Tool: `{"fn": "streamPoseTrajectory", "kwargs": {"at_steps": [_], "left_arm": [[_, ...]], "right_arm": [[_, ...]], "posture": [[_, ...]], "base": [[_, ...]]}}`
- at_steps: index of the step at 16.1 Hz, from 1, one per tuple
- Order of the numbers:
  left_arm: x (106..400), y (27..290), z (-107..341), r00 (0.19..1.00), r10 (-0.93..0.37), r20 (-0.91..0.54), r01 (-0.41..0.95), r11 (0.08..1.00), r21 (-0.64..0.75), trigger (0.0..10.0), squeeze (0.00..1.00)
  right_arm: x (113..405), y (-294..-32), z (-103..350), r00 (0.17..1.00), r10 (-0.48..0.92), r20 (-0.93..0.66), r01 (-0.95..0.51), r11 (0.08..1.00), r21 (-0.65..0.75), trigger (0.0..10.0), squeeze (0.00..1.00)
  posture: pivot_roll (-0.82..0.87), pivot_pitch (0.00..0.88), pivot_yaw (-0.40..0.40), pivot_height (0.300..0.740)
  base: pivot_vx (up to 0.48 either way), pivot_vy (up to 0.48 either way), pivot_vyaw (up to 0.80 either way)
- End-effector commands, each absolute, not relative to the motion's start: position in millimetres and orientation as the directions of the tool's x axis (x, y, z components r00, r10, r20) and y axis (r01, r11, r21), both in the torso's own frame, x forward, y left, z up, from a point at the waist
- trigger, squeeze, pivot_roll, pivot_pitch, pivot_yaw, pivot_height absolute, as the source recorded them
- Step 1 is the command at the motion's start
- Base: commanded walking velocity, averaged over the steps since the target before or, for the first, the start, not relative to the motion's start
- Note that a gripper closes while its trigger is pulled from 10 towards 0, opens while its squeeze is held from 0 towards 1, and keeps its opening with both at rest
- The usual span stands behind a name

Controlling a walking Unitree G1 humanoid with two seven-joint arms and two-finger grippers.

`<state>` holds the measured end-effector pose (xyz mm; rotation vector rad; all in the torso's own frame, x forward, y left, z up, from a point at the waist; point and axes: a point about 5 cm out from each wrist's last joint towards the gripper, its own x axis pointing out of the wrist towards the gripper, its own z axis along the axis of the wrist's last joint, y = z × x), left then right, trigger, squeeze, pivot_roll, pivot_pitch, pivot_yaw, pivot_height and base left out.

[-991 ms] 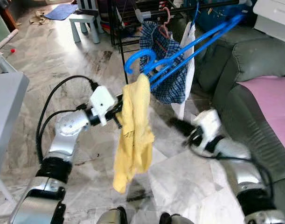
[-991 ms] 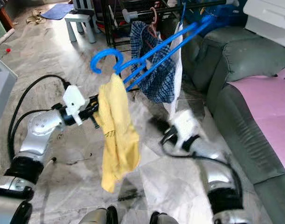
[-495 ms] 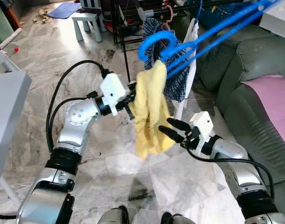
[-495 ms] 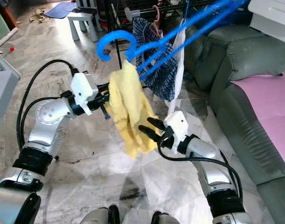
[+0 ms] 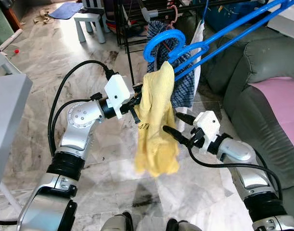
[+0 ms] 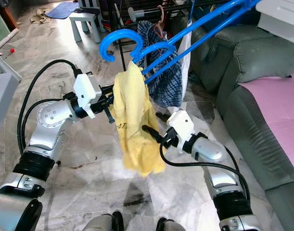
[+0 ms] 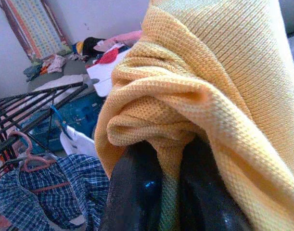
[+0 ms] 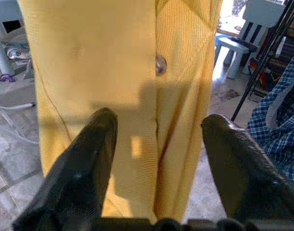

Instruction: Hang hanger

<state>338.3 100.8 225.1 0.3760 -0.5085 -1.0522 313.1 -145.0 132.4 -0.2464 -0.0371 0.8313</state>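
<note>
A blue plastic hanger (image 5: 163,45) is held up in front of me, its hook at my left and its long arms running up to the right. A yellow knit shirt (image 5: 156,125) droops from it. My left gripper (image 5: 136,103) is shut on the shirt's bunched top just below the hook; in the left wrist view the yellow cloth (image 7: 209,86) is pinched between the black fingers (image 7: 137,192). My right gripper (image 5: 172,122) stands open at the shirt's right edge, halfway down. The right wrist view has the shirt (image 8: 113,62) close ahead of the spread fingers (image 8: 84,168).
A black drying rack (image 5: 132,29) stands behind, carrying a plaid shirt (image 5: 183,86) and a white cloth (image 5: 197,48). A grey sofa (image 5: 262,62) with a pink cover (image 5: 281,101) runs along the right. A stool (image 5: 89,21) is far left, a grey table edge (image 5: 7,110) near left.
The left gripper has lifted the hanger and shirt higher. The right gripper stayed near the shirt's edge, fingers spread. The shirt has swung and settled.
</note>
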Motion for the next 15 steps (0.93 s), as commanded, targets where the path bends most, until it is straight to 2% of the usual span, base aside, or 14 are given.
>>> {"fn": "streamPoseTrajectory", "kwargs": {"at_steps": [1,6,7,8,9,12,15], "left_arm": [[334,97,242,0.354,-0.899,0.259,0.702,0.438,0.562,0.0,0.0],[332,94,248,0.336,-0.901,0.273,0.702,0.434,0.565,0.0,0.0],[331,93,249,0.333,-0.901,0.277,0.702,0.433,0.565,0.0,0.0],[330,93,251,0.329,-0.902,0.28,0.702,0.432,0.566,0.0,0.0],[328,91,254,0.317,-0.904,0.287,0.703,0.427,0.569,0.0,0.0],[325,91,256,0.305,-0.908,0.288,0.708,0.418,0.57,0.0,0.0],[322,91,259,0.299,-0.908,0.293,0.711,0.417,0.566,0.0,0.0]], "right_arm": [[312,-143,127,0.671,0.738,-0.075,-0.734,0.645,-0.214,10.0,1.0],[312,-119,117,0.616,0.784,-0.072,-0.785,0.604,-0.138,10.0,1.0],[313,-118,113,0.62,0.781,-0.082,-0.783,0.608,-0.134,10.0,0.96],[314,-118,110,0.621,0.778,-0.094,-0.782,0.607,-0.14,10.0,0.45],[317,-120,105,0.638,0.761,-0.116,-0.768,0.619,-0.165,10.0,0.0],[335,-129,116,0.746,0.662,-0.074,-0.654,0.707,-0.269,10.0,0.0],[339,-134,109,0.771,0.629,-0.099,-0.631,0.733,-0.255,10.0,0.0]], "posture": [[-0.02,0.159,0.049,0.74],[-0.02,0.161,0.047,0.74],[-0.01,0.162,0.044,0.74],[0.0,0.164,0.042,0.74],[0.01,0.164,0.039,0.74],[0.02,0.162,0.037,0.74],[0.02,0.163,0.036,0.74]], "base": [[0.0,0.0,0.0],[0.0,0.0,0.0],[0.0,0.0,0.0],[0.0,0.0,0.0],[0.0,0.0,0.0],[0.0,0.0,0.0],[0.0,0.0,0.0]]}}
